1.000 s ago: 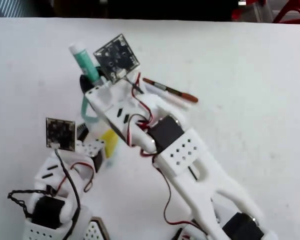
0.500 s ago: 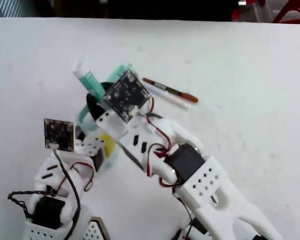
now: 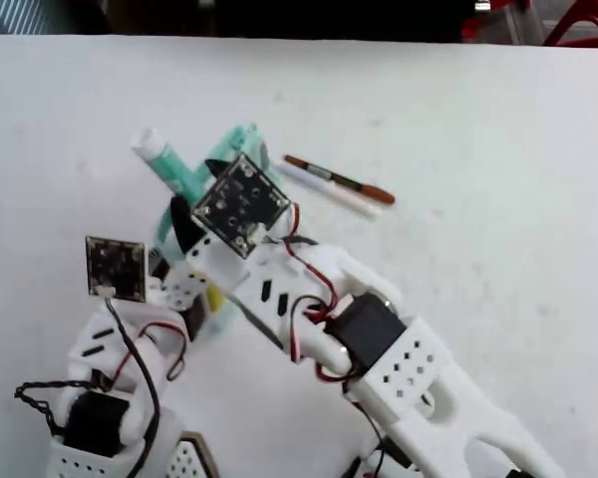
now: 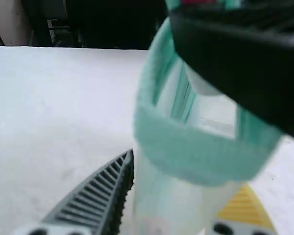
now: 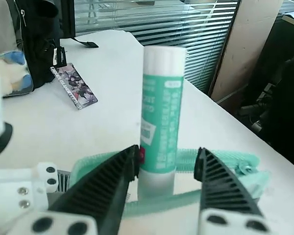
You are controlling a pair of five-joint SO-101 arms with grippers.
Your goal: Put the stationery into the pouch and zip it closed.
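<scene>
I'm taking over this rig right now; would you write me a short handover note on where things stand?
Right gripper: open, one finger on each side of the glue stick.
Left gripper: at the pouch's near end; I cannot tell its grip.
Glue stick: lower end in the pouch mouth, most of it sticking out.
Dark pen and white pen: side by side on the table, outside the pouch.
Done: glue stick partly in.
Left: seat the glue stick fully, load both pens, zip the pouch closed.
</scene>
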